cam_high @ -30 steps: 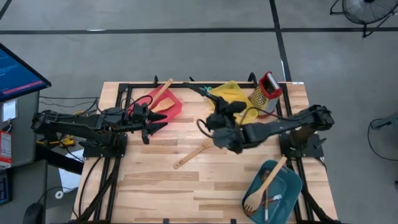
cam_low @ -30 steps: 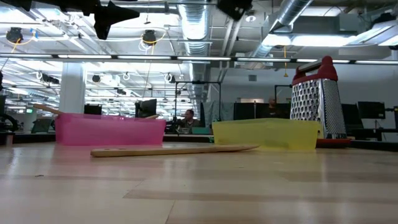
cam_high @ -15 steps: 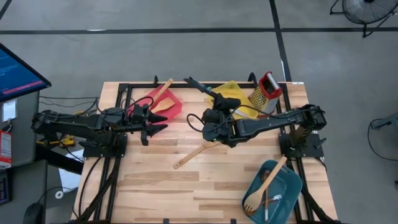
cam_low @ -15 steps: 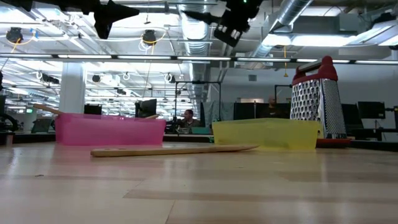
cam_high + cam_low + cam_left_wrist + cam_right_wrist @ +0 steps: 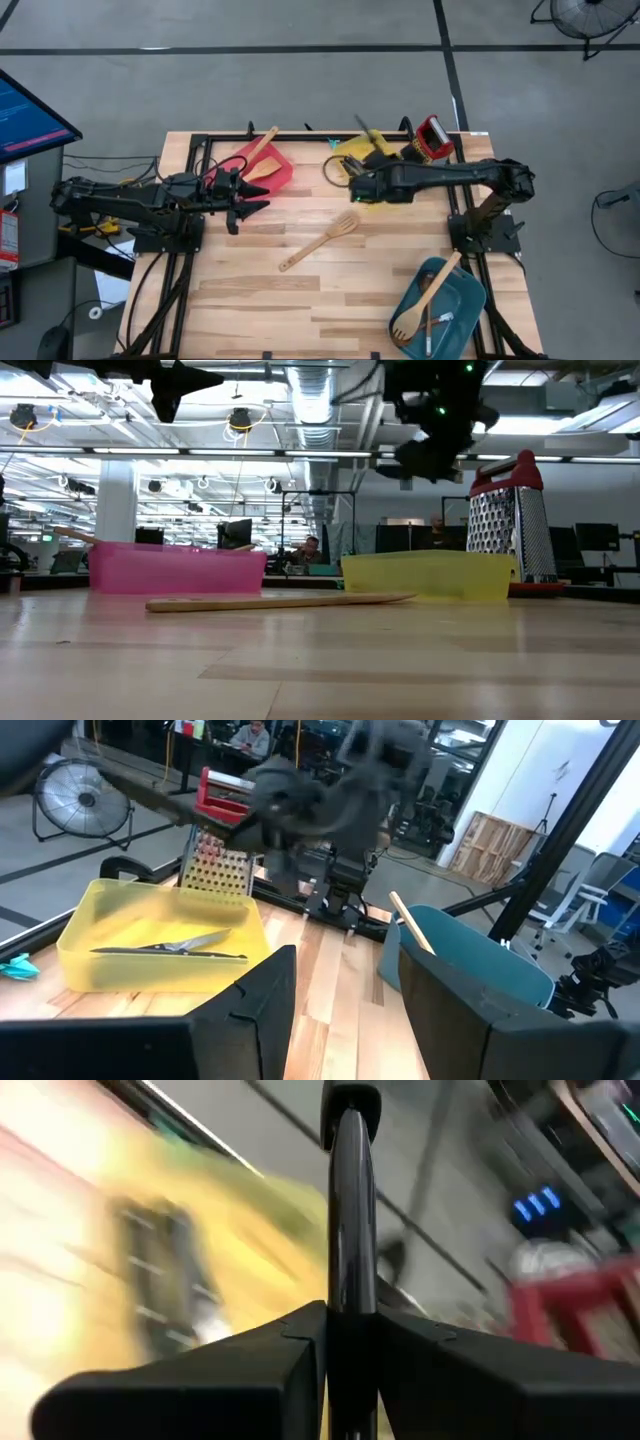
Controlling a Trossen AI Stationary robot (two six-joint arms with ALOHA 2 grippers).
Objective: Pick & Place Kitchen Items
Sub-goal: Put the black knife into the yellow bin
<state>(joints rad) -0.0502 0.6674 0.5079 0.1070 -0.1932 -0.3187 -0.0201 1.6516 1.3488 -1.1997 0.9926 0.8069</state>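
Swung back over the yellow tray (image 5: 372, 152), the right gripper (image 5: 347, 1320) carries a dark-handled utensil (image 5: 349, 1210).

Its jaws pinch the utensil's handle, which juts out toward the bench's (image 5: 250, 290) far edge beside the grater (image 5: 432, 138). The left gripper (image 5: 255, 198) hangs near the red tray (image 5: 280, 178), jaws partly open and holding nothing. A wooden turner (image 5: 318, 241) lies on the bench's middle; a knife (image 5: 170, 949) lies in the yellow tray, a wooden spoon (image 5: 428, 298) in the teal tray (image 5: 465, 290).
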